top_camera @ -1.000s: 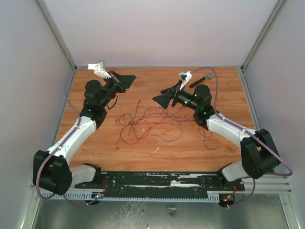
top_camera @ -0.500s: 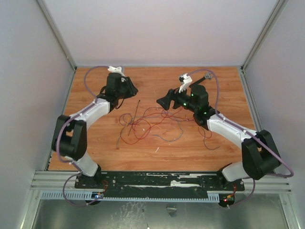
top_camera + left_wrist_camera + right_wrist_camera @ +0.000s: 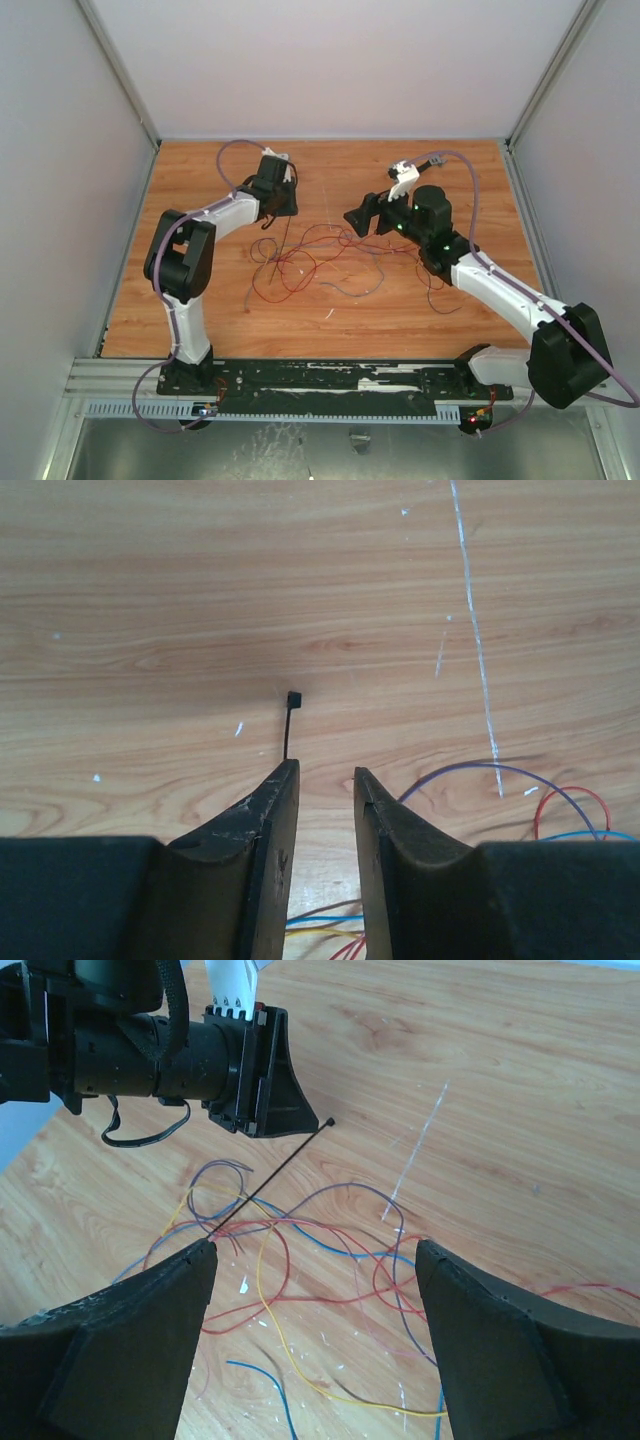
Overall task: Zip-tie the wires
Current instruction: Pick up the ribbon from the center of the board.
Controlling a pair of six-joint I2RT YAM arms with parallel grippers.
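zip tie point(image 3: 288, 725), tail among wires point(image 3: 300, 1228): left gripper point(image 3: 325, 770), jaws slightly parted, should straddle it squarely before pinching; right gripper point(image 3: 315, 1250) gaping, empty.

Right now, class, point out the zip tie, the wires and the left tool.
zip tie point(image 3: 285, 1164), right wrist view, middle of the strip.
wires point(image 3: 318, 255), top view, centre of the tangle.
left tool point(image 3: 325, 770), left wrist view, midway between its fingertips.
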